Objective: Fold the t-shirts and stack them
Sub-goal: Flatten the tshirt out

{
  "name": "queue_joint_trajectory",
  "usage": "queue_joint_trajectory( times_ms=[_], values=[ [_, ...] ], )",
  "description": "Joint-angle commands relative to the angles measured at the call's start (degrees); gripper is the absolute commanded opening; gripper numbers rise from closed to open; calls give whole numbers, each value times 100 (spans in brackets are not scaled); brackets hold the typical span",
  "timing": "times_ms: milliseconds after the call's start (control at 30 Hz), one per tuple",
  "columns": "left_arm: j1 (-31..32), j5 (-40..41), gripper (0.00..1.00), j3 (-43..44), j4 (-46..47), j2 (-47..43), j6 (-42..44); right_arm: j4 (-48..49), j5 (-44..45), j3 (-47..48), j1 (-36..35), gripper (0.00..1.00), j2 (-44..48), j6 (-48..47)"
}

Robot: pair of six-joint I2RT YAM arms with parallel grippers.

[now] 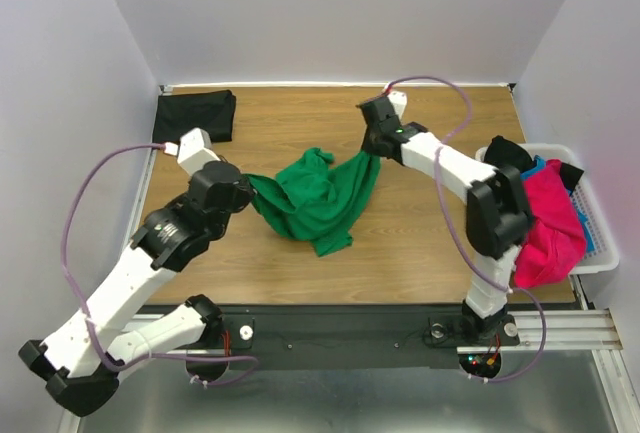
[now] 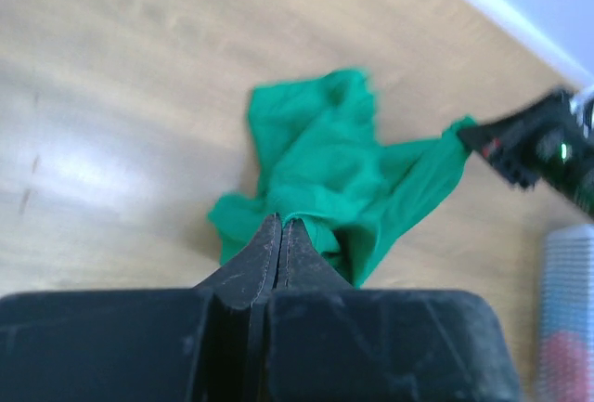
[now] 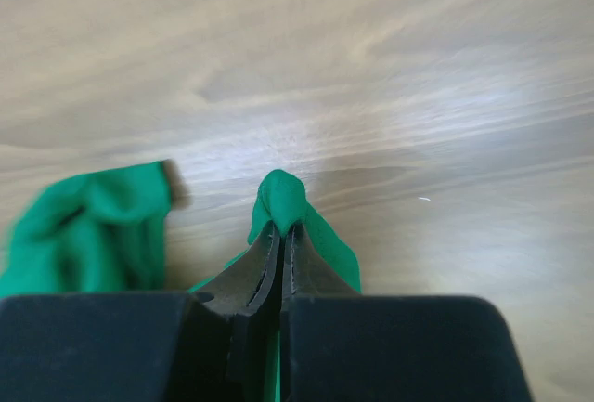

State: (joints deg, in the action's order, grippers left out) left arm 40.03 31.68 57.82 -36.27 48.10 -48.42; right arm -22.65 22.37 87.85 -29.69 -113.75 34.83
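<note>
A bright green t-shirt (image 1: 320, 193) hangs bunched between both grippers over the middle of the table. My left gripper (image 1: 248, 185) is shut on its left edge (image 2: 306, 226). My right gripper (image 1: 374, 155) is shut on its right corner (image 3: 283, 200). In the left wrist view the green shirt (image 2: 343, 170) stretches toward the right gripper (image 2: 483, 137). A folded black t-shirt (image 1: 196, 114) lies at the far left corner. A magenta t-shirt (image 1: 552, 223), a blue one (image 1: 538, 164) and a black one (image 1: 508, 153) lie in the white basket (image 1: 598, 245).
The white basket stands at the table's right edge, with the magenta shirt hanging over its near rim. White walls close the table at the back and sides. The wooden tabletop (image 1: 420, 243) is bare near the front.
</note>
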Motion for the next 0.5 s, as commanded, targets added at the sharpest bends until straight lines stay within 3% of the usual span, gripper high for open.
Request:
queue_joint_trajectory(
  times_ms=[0, 233, 467],
  values=[
    [-30, 602, 0, 1080, -11, -186, 272, 139, 1101, 48, -10, 0, 1784, -301],
    [-22, 357, 0, 2810, 330, -502, 1158, 33, 1700, 327, -1, 0, 4103, -933],
    [-30, -414, 0, 4015, 665, -608, 1756, -388, 921, 1416, -10, 0, 4985, -1101]
  ],
)
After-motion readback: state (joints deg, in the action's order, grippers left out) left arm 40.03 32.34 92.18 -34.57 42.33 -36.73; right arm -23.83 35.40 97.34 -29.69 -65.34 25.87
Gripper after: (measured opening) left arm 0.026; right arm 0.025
